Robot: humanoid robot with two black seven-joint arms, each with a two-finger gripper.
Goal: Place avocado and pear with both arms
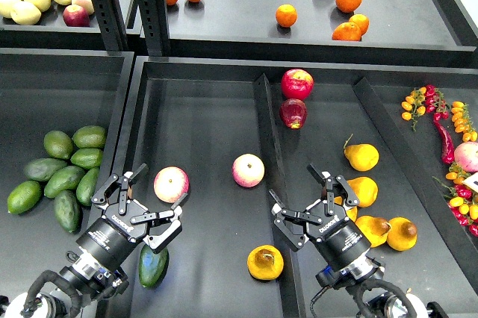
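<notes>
Both fruits look already placed in the middle tray: avocado (153, 266) under the left end effector (147, 199), pear (265, 263) beside the right end effector (305, 205); both spread wide, empty; only retreat left.

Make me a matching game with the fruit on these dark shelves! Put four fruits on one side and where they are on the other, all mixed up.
Things:
1. dark green oval avocado
2. squat yellow-orange pear with a brown blotch
3. round oranges
4. pile of paler green avocados

Places:
A. top shelf at the back
B. far-left tray
C. under the left gripper
D. middle tray, front, by the divider

Pairs: 1-C, 2-D, 3-A, 4-B
</notes>
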